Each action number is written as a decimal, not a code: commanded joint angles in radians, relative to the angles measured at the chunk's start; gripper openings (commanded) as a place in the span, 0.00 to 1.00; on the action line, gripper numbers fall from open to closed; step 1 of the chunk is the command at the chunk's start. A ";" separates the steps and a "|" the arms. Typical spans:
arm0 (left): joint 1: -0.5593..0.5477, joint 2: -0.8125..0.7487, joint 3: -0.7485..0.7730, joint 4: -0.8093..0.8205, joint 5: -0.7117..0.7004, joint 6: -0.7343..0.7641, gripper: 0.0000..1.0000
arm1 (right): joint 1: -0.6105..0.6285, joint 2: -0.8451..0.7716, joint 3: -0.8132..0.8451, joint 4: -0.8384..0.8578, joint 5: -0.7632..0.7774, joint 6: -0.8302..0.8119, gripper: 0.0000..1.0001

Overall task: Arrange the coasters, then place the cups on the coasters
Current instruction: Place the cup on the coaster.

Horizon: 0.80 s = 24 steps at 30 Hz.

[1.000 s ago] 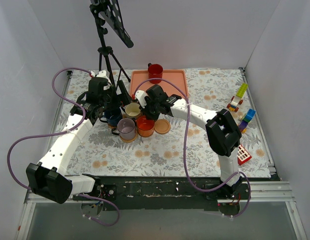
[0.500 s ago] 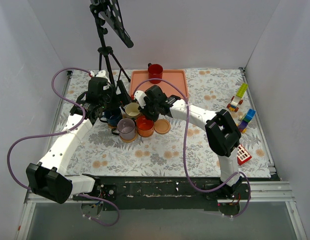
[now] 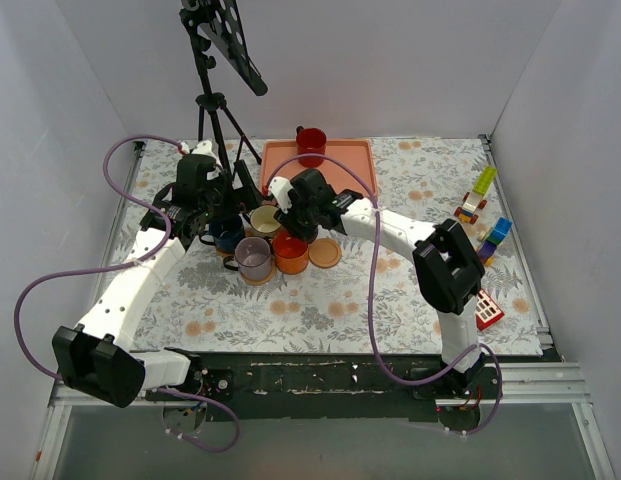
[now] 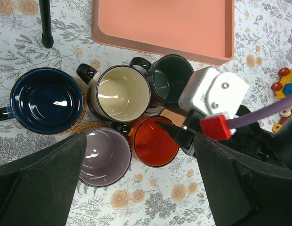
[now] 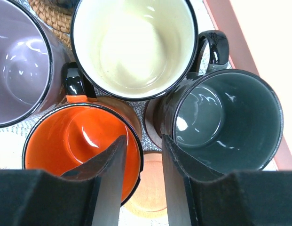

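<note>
The left arm and the right arm have white links and black joints. A thin purple cable loops beside the left arm, and a second cable beside the right. The right wrist has a white housing with two screws and a red plug. The right gripper has flat black fingers with grey inner faces.

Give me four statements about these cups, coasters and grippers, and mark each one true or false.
1. The red cup stands on the pink tray. True.
2. The left gripper grips the navy cup. False: it is open and holds nothing.
3. The cream cup stands between the navy cup and the dark green cup. True.
4. In the top view, the tan coaster right of the orange cup carries a cup. False: it is bare.
</note>
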 commanded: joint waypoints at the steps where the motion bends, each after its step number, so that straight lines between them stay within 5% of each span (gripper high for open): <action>1: 0.006 -0.019 0.018 0.004 -0.014 0.011 0.98 | -0.001 -0.105 -0.003 0.076 0.009 0.004 0.44; 13: 0.006 -0.016 0.020 0.003 -0.011 0.011 0.98 | -0.002 -0.182 0.021 0.067 0.049 0.053 0.46; 24: -0.005 0.131 0.133 0.024 0.008 0.005 0.98 | -0.189 -0.185 0.153 -0.007 0.177 0.362 0.45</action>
